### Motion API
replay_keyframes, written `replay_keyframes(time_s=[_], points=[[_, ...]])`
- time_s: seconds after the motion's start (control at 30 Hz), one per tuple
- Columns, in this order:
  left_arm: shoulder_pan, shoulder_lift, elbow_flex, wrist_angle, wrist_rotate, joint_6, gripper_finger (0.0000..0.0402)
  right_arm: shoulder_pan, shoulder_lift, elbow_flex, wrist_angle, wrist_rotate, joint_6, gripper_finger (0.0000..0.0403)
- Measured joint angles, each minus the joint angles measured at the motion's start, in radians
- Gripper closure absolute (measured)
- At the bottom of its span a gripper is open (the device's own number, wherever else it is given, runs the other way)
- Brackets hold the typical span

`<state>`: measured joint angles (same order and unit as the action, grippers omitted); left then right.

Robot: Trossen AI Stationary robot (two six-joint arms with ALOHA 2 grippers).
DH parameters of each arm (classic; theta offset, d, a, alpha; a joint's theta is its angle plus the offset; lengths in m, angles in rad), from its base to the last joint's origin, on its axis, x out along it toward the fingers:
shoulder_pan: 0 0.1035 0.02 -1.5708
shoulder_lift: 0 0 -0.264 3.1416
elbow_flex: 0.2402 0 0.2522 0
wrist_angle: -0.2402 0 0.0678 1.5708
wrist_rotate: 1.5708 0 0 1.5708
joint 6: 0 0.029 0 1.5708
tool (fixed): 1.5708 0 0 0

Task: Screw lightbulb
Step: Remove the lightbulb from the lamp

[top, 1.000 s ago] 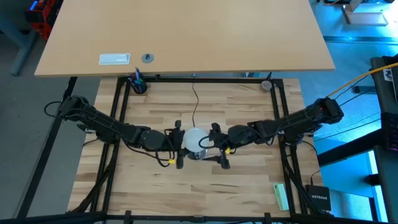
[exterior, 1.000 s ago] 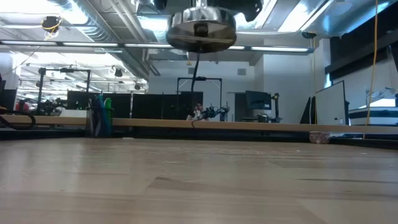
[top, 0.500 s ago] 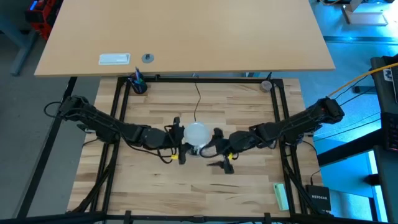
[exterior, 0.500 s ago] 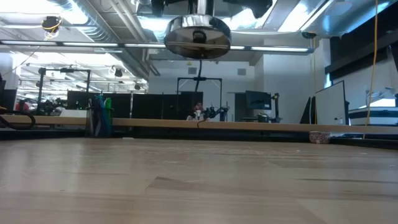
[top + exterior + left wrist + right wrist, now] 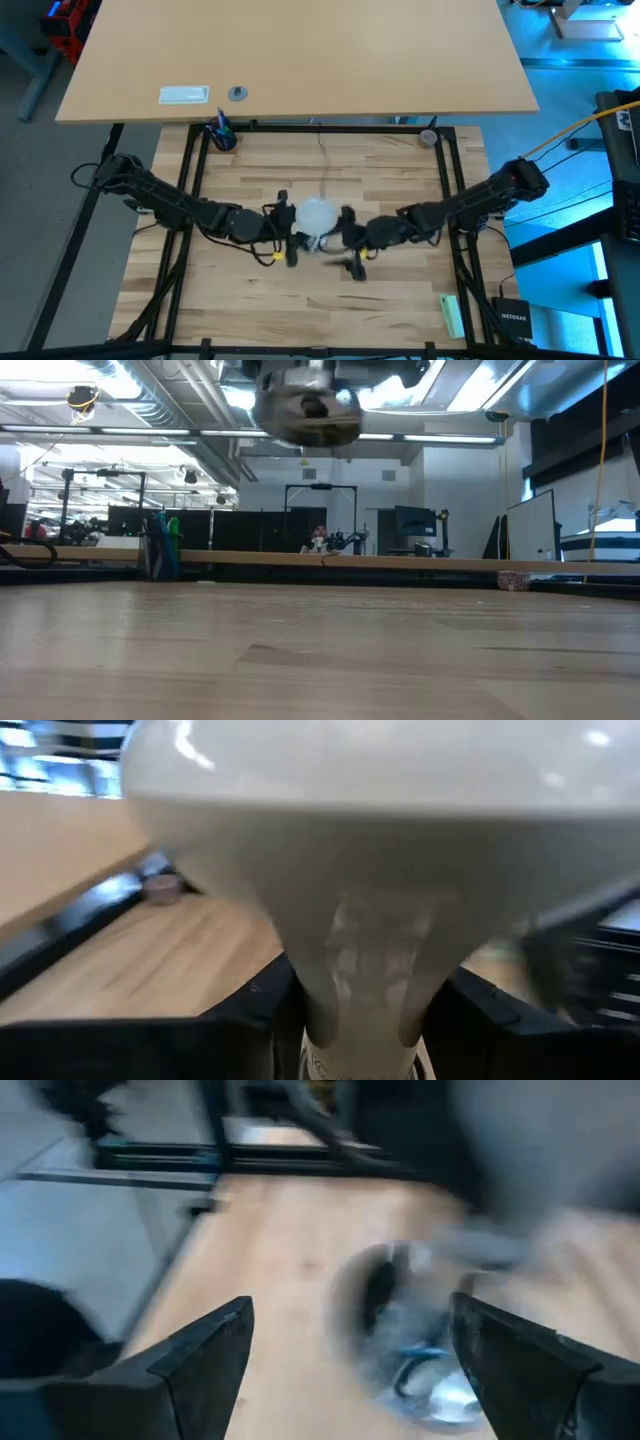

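Observation:
The frosted white lightbulb (image 5: pixel 317 214) is in the air above the middle of the table, with my left gripper (image 5: pixel 292 228) shut on it. In the left wrist view its dome (image 5: pixel 380 830) fills the picture. The round silver socket (image 5: pixel 305 410) is up under the bulb, clear of the table, and its thin black cord (image 5: pixel 320 150) runs toward the far edge. My right gripper (image 5: pixel 348 243) is just right of the bulb and open. In its blurred wrist view the socket (image 5: pixel 420 1340) shows between and beyond its spread fingers, and I cannot tell whether they touch it. My left gripper pinches the bulb's tapering neck (image 5: pixel 365 970) between its two fingers (image 5: pixel 250 1020), just below the dome. The fingers come level from the table's left. The bulb is lifted clear of the table.
A dark cup with pens (image 5: pixel 221 133) stands at the far left corner and a small round object (image 5: pixel 429 136) at the far right. A pale green block (image 5: pixel 453 315) lies near the right front. Black frame rails (image 5: pixel 195 190) border the wooden table.
My right gripper has drawn a little toward the table's near edge and turned about beside the bulb. The bulb has shifted slightly toward the far edge. In the low view the socket has gone a little left, and it shows tilted and blurred.

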<state>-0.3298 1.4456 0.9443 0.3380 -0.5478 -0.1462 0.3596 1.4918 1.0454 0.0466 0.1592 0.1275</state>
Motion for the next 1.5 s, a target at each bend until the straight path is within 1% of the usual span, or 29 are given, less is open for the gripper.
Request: replay_keyframes(time_s=[0.13, 0.17, 0.23, 0.33, 0.4, 0.47, 0.53, 0.63, 0.77, 0.83, 0.97, 1.03, 1.13, 1.2, 1.33, 1.4, 1.47, 1.5], points=[[0.011, 0.000, 0.000, -0.017, -0.102, -0.013, 0.0260, 0.045, 0.013, 0.001, 0.044, -0.085, 0.006, 0.0072], [0.014, 0.000, 0.000, -0.019, -0.113, -0.021, 0.0260, 0.053, 0.013, 0.001, 0.049, -0.096, 0.005, 0.0072], [0.013, 0.000, 0.000, -0.019, -0.108, -0.029, 0.0260, 0.055, 0.007, 0.001, 0.024, -0.075, -0.002, 0.0072], [0.005, 0.000, 0.000, -0.006, -0.056, -0.016, 0.0260, 0.046, -0.021, 0.000, -0.070, 0.025, -0.006, 0.0072], [-0.002, 0.000, 0.000, 0.027, 0.017, 0.019, 0.0260, 0.031, -0.033, 0.001, -0.098, 0.104, -0.009, 0.0072], [-0.008, 0.000, 0.000, 0.087, 0.085, 0.056, 0.0260, 0.011, -0.029, 0.001, -0.115, 0.138, -0.007, 0.0072], [-0.013, 0.000, 0.000, 0.120, 0.109, 0.082, 0.0260, -0.008, -0.011, 0.001, -0.092, 0.118, 0.004, 0.0072], [-0.016, 0.000, 0.000, 0.107, 0.120, 0.075, 0.0260, -0.013, 0.015, 0.001, -0.006, 0.074, 0.003, 0.0072], [-0.007, 0.000, 0.000, 0.066, 0.120, 0.045, 0.0260, -0.012, 0.033, 0.000, 0.029, 0.071, -0.003, 0.0072], [-0.004, 0.000, 0.000, 0.055, 0.091, 0.037, 0.0260, -0.013, 0.033, 0.000, 0.026, 0.074, 0.007, 0.0072], [-0.006, 0.000, 0.000, 0.029, -0.008, 0.016, 0.0260, 0.019, 0.035, 0.000, 0.020, 0.086, 0.029, 0.0072], [-0.005, 0.000, 0.000, 0.015, -0.076, 0.017, 0.0261, 0.045, 0.048, 0.001, 0.044, 0.062, 0.033, 0.0072], [0.009, 0.000, 0.000, -0.016, -0.142, -0.013, 0.0261, 0.075, 0.082, 0.001, 0.065, 0.031, 0.025, 0.0072], [0.016, 0.000, 0.000, -0.034, -0.141, -0.033, 0.0261, 0.085, 0.095, 0.000, 0.041, 0.042, 0.014, 0.0072], [0.008, 0.000, 0.000, -0.073, -0.130, -0.043, 0.0261, 0.086, 0.094, 0.001, -0.050, 0.106, 0.020, 0.0072], [0.002, 0.003, -0.008, -0.089, -0.128, -0.038, 0.0261, 0.086, 0.094, 0.000, -0.083, 0.111, 0.034, 0.0072], [0.005, 0.016, -0.035, -0.052, -0.128, -0.043, 0.0261, 0.087, 0.097, 0.000, -0.090, 0.112, 0.049, 0.0072], [0.008, 0.029, -0.057, -0.007, -0.127, -0.052, 0.0261, 0.092, 0.098, -0.002, -0.096, 0.115, 0.054, 0.0072]])
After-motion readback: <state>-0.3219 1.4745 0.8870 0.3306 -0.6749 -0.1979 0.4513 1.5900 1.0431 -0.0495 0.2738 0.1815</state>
